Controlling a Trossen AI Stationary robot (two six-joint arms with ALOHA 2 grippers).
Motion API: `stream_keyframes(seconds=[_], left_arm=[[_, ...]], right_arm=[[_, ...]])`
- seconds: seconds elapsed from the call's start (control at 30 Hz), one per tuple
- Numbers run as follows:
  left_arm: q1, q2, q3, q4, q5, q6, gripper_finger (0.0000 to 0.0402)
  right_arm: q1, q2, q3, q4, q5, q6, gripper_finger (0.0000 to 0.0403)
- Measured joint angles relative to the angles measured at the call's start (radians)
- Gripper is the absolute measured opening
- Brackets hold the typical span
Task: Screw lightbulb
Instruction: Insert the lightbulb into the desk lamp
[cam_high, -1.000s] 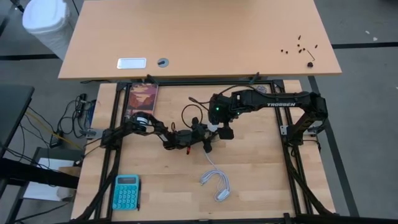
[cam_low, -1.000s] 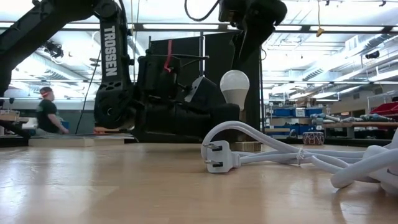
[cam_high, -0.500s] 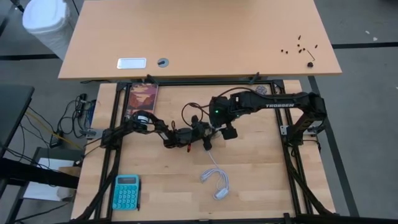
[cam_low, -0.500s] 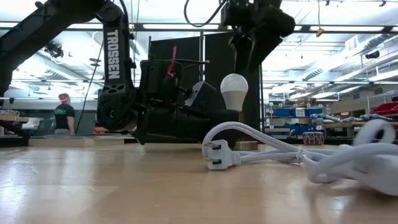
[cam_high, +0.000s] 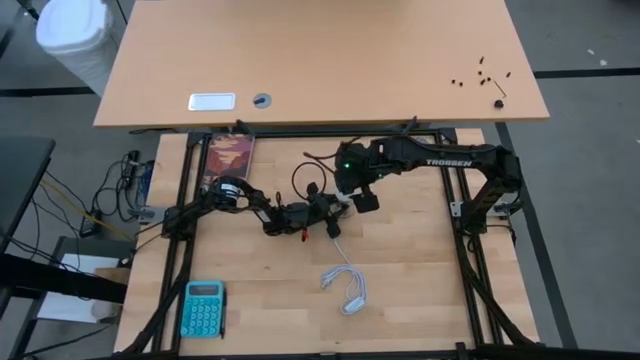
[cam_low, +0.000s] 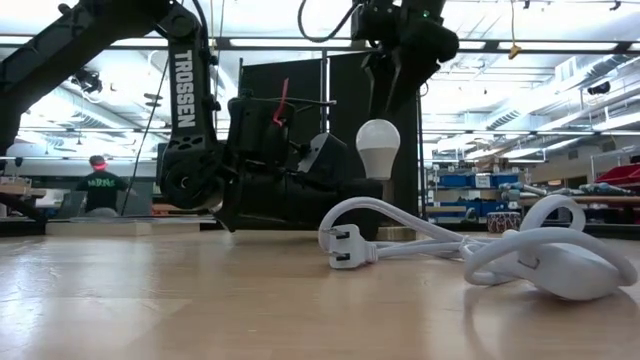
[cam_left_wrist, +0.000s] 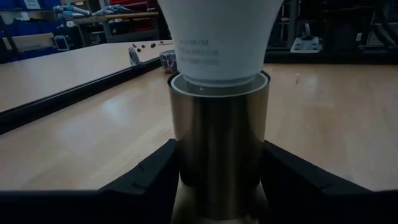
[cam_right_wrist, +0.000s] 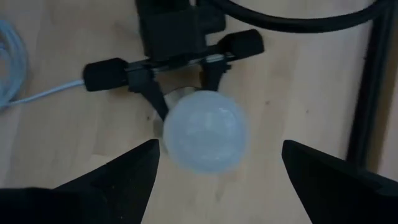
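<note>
Left tool (cam_right_wrist: 180, 84) clamps brass socket (cam_left_wrist: 217, 149) w/ lightbulb (cam_low: 378, 147) seated; right tool (cam_high: 362, 200) apart above, at bulb's 12 — you've final turns left, prob.

You see the white lightbulb (cam_low: 378, 148) upright mid-worktop, its base sunk in a brassy socket (cam_left_wrist: 217, 149).

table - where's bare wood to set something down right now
Bare wood lies between the calculator and the coiled white cord, and right of the cord. The middle is crowded: left gripper clamps the socket under the lightbulb, right gripper open above it.
</note>
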Motion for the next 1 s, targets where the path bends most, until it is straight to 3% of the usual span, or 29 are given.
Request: stream_keyframes(seconds=[0.13, 1.0], left_arm=[[0.003, 0.000, 0.000, -0.002, 0.007, -0.005, 0.0201], [0.004, -0.001, 0.000, -0.026, 0.009, -0.040, 0.0198]], right_arm=[[-0.023, 0.031, 0.000, -0.023, -0.046, -0.008, 0.0348], [-0.013, 0.144, 0.001, 0.024, -0.020, -0.213, 0.0350]])
